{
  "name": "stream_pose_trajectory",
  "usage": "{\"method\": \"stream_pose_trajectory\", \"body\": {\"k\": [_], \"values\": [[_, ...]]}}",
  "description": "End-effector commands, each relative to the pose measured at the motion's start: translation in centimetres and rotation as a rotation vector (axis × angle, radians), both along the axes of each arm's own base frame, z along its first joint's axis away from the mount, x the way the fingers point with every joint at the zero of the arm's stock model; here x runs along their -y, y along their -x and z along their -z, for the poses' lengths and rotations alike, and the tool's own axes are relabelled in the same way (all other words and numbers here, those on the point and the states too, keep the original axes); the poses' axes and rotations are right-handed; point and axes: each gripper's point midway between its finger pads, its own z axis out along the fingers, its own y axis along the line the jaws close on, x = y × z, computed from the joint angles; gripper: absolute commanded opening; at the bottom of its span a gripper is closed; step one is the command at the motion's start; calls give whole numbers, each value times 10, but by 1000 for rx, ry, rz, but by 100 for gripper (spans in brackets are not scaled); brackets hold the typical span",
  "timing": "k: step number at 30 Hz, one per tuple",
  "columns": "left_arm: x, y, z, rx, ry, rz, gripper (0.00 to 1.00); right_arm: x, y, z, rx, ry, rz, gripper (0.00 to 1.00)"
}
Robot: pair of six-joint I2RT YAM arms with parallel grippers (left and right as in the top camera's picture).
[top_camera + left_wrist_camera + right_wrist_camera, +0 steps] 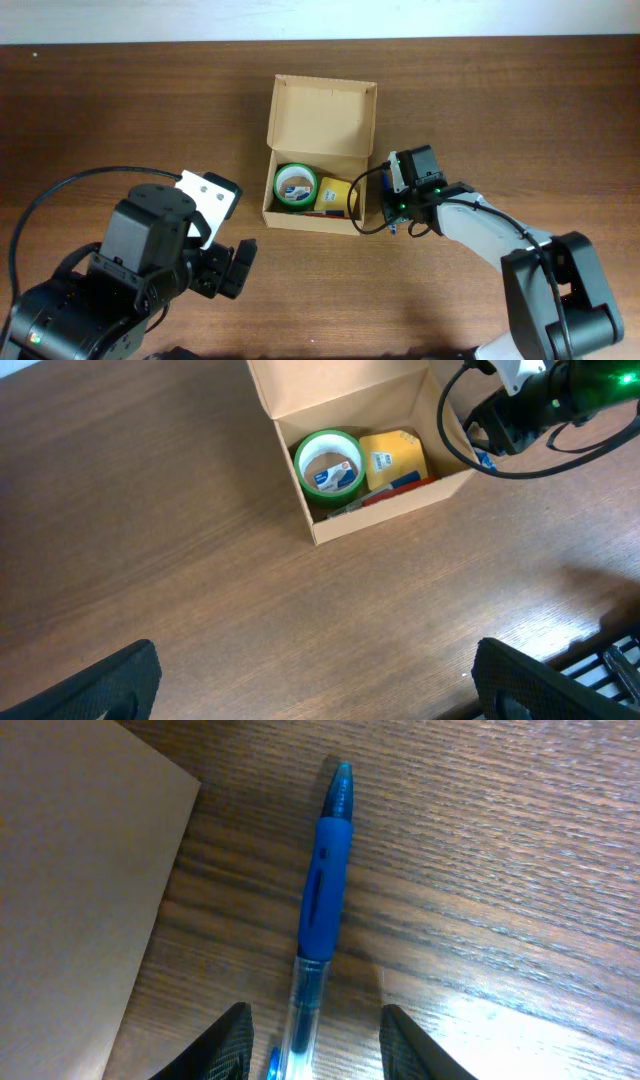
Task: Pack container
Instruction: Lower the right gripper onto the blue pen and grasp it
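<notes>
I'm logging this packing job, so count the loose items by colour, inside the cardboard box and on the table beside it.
Green: 1, tape roll
Yellow: 1, packet
Red: 1, flat item, partly hidden
Blue: 1, pen, beside the container
Blue and white: 1, item inside the tape roll
Total: at least 5

Table (120, 110): dark brown wood-grain top, grain running along its length, filling nearly all of the overhead view. The finish is slightly glossy. There's a bright pale glare patch (520, 1020) on the grain in the right wrist view and a softer sheen lower right in the left wrist view (can't tell where the lamp sits). A pale off-white strip (300, 18) runs past the far edge; wall or floor, can't tell.
</notes>
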Motion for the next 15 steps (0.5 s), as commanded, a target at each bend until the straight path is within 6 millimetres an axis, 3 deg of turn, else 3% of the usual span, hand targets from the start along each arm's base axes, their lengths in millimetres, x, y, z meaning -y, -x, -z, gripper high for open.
{"method": "stream_pose_trajectory", "body": {"k": [1,5,10,13,15], "values": [[2,2,-5,16,5,22,100,3,4,12,-25,25,12,42],[2,2,-5,16,5,21,100,3,6,18,-41,31,12,40],[2,2,-5,16,5,22,100,3,5,18,-37,29,12,22],[2,2,-5,16,5,22,100,3,5,18,-37,29,12,20],[2,2,-5,16,5,22,100,3,5,18,-37,29,12,11]]}}
